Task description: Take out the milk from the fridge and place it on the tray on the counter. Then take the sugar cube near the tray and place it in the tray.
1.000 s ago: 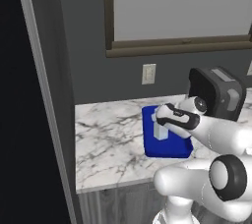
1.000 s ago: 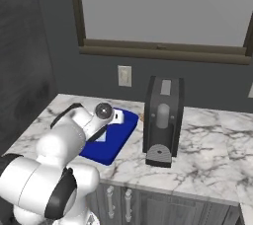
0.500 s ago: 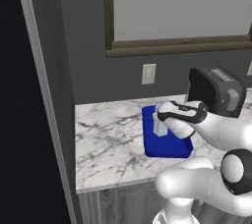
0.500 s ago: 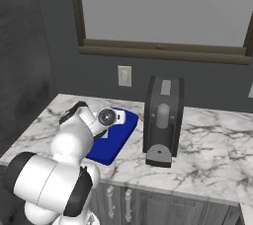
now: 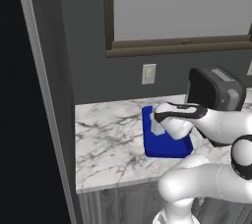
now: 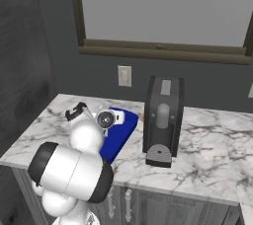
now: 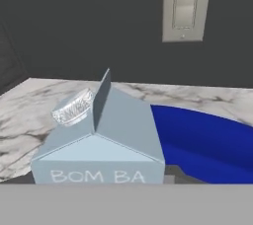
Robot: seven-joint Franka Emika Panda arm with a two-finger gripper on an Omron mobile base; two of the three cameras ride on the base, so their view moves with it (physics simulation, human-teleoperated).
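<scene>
**Step in hand: set the carton down on the tray.**

1. Starting at the left, we note the white marble counter with grey veins (image 5: 106,142). It lies bare from the dark wall at 9 o'clock up to the tray's edge.
2. We locate the small pale grey-white gabled milk carton (image 5: 158,126). It stands upright directly in front of the gripper (image 5: 159,118), over the tray's 10 o'clock corner in the left base view. In the hand view the carton (image 7: 106,137) sits close against the camera, ridge up and ribbed cap at 10 o'clock.
3. We judge the jaws to be closed part-way onto the carton's sides. The finger tips themselves are hidden. Whether the carton's base touches the tray, we cannot tell.
4. The flat deep blue rectangular tray (image 5: 170,148) spreads from the carton toward 3 o'clock in the hand view (image 7: 212,140). We therefore shift the carton slightly toward 3 o'clock before release, so the base lands fully inside the rim.
5. We lower straight down with the carton vertical, open the jaws only once the base is seated, then lift clear along the same line.
6. To the right, just beside the tray's far corner, sits a tiny tan sugar cube (image 6: 142,117), and past it a tall dark coffee machine (image 6: 163,115). We avoid sweeping toward either.
</scene>
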